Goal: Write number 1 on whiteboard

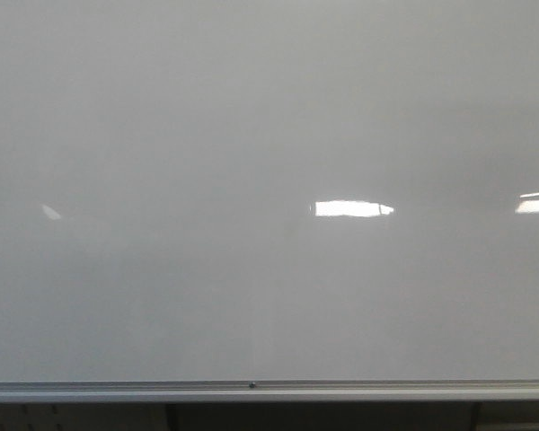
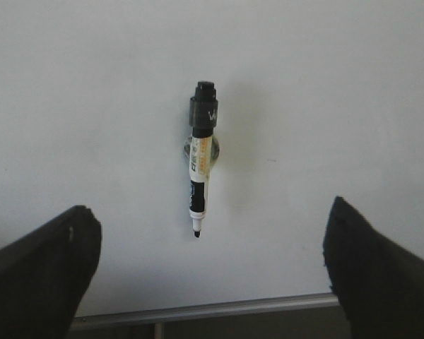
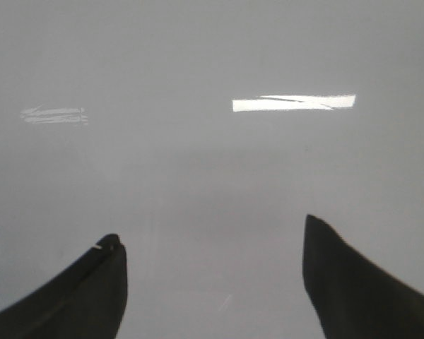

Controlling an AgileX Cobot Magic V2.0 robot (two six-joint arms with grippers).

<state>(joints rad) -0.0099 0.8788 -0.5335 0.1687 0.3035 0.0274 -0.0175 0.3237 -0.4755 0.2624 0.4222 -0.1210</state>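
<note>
Marker (image 2: 201, 161) hangs upright on whiteboard (image 2: 339, 106), tip toward its bottom rail, centred ahead of left gripper (image 2: 212, 272) (spread wide, empty); right gripper (image 3: 212, 282) likewise agape.

whiteboard (image 2: 325, 92) carries uncapped marker (image 2: 200, 159) on round holder (image 2: 218, 150)

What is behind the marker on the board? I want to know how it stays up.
A small round holder sits between the marker and the whiteboard. The marker covers its middle, so how it grips is hidden.

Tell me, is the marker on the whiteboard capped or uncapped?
Uncapped: the marker shows its bare dark tip, hanging on the whiteboard.
</note>
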